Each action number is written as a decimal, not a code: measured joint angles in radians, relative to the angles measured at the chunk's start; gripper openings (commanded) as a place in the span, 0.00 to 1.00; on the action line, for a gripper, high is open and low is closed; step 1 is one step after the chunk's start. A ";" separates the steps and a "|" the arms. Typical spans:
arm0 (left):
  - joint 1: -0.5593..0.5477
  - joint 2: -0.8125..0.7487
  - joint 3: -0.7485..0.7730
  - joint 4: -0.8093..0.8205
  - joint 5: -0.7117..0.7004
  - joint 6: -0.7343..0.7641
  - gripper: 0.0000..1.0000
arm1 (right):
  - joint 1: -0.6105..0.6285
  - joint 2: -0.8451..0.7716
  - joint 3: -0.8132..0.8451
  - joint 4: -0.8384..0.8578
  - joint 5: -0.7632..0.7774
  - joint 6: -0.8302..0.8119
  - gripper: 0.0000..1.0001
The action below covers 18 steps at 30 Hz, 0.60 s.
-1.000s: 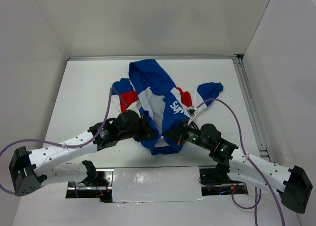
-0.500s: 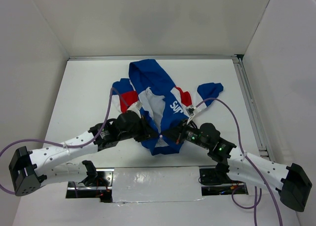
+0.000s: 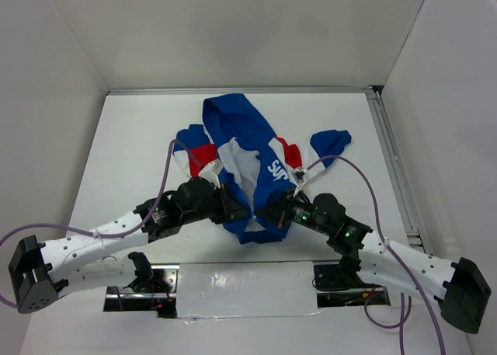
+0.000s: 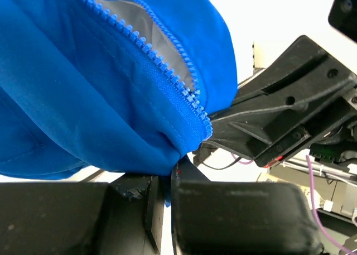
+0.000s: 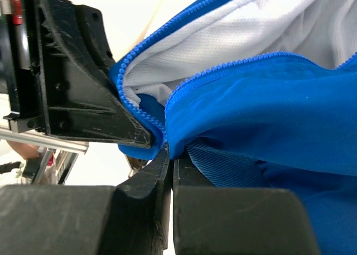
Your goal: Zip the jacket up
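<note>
White matte table point(image 3: 124, 137); left pincer point(image 4: 167, 181), right pincer point(image 5: 170, 154) each clamp smooth blue jacket point(image 3: 242, 130) hem.

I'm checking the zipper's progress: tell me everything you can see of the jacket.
The jacket is a small royal-blue hooded one with red and white panels, white lettering and white mesh-like lining. It lies crumpled on the table, front open, blue zipper teeth unjoined. The left gripper and right gripper each pinch its near hem, fingers shut.

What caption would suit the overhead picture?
The left gripper and right gripper pinch the bottom hem of the open jacket.
</note>
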 measured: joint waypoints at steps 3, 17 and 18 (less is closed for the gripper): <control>-0.001 0.000 -0.014 0.021 0.006 0.019 0.00 | -0.002 0.003 0.000 -0.018 -0.003 0.008 0.00; -0.005 0.027 -0.035 0.135 0.042 0.138 0.00 | -0.003 -0.082 0.000 -0.061 0.011 0.029 0.00; -0.005 0.027 -0.037 0.138 0.043 0.140 0.00 | -0.003 -0.082 0.000 -0.064 0.011 0.029 0.00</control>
